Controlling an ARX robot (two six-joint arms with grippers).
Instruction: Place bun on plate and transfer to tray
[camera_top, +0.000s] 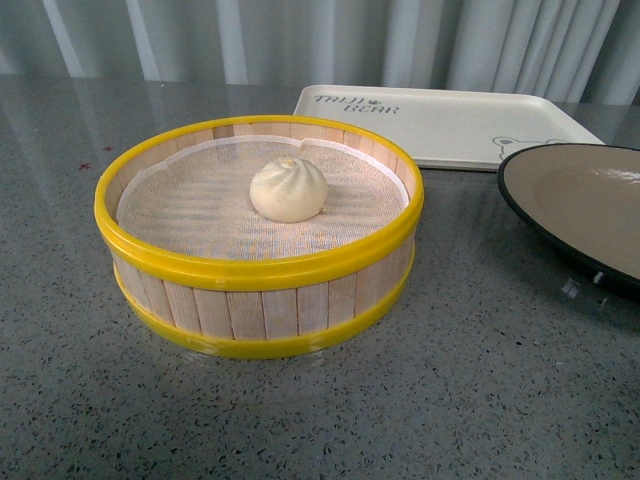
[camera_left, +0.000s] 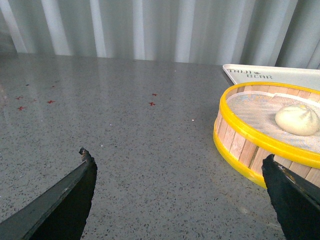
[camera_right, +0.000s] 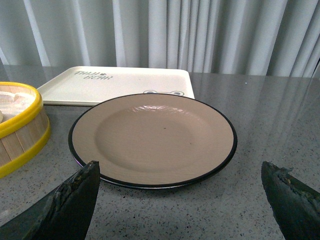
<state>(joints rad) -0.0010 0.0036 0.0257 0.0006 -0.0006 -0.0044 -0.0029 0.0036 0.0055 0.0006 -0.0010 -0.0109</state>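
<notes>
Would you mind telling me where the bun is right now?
In the front view the bun sits inside the yellow-rimmed steamer basket, left of the plate and nearer the camera than the tray.

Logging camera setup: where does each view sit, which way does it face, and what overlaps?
Front view: on the robot's body, facing forward at the steamer basket holding the bun, tray behind, plate at right; no arms show.
Left wrist view: on the left arm, facing table and basket; left gripper, jaws open.
Right wrist view: on the right arm, facing the plate; right gripper, jaws open.
Shared: basket and tray appear in all three.
</notes>
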